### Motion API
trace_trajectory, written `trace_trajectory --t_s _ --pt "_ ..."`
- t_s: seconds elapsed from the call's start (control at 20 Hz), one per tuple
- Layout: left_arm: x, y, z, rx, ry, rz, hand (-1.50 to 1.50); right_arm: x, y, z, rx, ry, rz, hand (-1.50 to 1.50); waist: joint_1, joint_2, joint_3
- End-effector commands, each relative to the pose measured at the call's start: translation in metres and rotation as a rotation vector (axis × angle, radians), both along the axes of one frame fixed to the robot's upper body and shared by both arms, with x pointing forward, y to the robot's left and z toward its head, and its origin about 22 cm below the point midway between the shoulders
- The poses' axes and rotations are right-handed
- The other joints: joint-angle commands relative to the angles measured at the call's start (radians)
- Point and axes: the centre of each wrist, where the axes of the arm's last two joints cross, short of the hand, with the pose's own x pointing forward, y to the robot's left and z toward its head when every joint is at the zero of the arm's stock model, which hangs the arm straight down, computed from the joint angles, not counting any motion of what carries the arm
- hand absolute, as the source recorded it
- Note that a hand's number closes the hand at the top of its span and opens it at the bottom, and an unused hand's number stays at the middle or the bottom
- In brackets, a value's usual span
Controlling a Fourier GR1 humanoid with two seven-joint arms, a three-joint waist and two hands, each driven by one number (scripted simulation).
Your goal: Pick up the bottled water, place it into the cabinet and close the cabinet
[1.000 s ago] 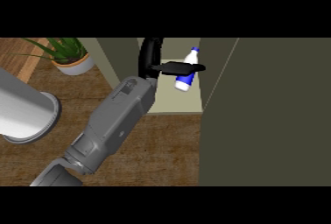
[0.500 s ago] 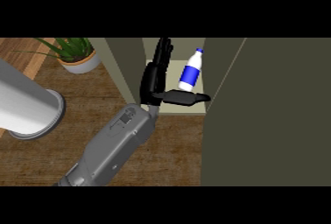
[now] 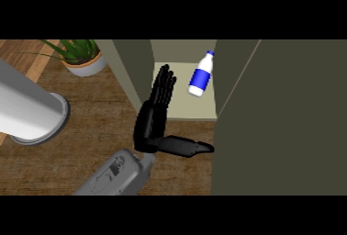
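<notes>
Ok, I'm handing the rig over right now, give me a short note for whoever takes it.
Left hand: open, fingers straight, at the cabinet's left side, apart from the bottle.
Right hand: not in view.
Bottled water: inside the cabinet, up and to the right of the fingers.
Done: bottle placed.
Left: draw the hand out, then swing the door shut; it stands open at the right.

Floor (image 3: 88,137): brown wood grain, matt. Cabinet (image 3: 284,114): smooth olive panels, matt, painted look. Bottled water (image 3: 200,78): smooth white plastic with a blue label; hand (image 3: 151,124): smooth black plastic, faint sheen.
</notes>
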Motion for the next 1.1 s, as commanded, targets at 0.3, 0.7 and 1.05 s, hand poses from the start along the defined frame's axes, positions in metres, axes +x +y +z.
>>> trace_trajectory --t_s 0.3,0.7,1.05 --pt "-0.065 0.044 -0.001 -0.024 0.027 0.013 -1.50 0.004 0.024 0.032 -0.133 0.035 0.334 1.50 -0.004 -0.001 0.000" --pt "-0.091 0.089 -0.002 -0.026 0.019 0.091 -1.50 -0.002 0.057 0.041 -0.096 0.098 0.436 1.50 -0.013 0.001 -0.002" --pt "-0.100 0.110 -0.003 -0.031 0.007 0.096 -1.50 0.008 0.084 0.044 -0.100 0.053 0.504 1.50 -0.014 0.002 -0.004"
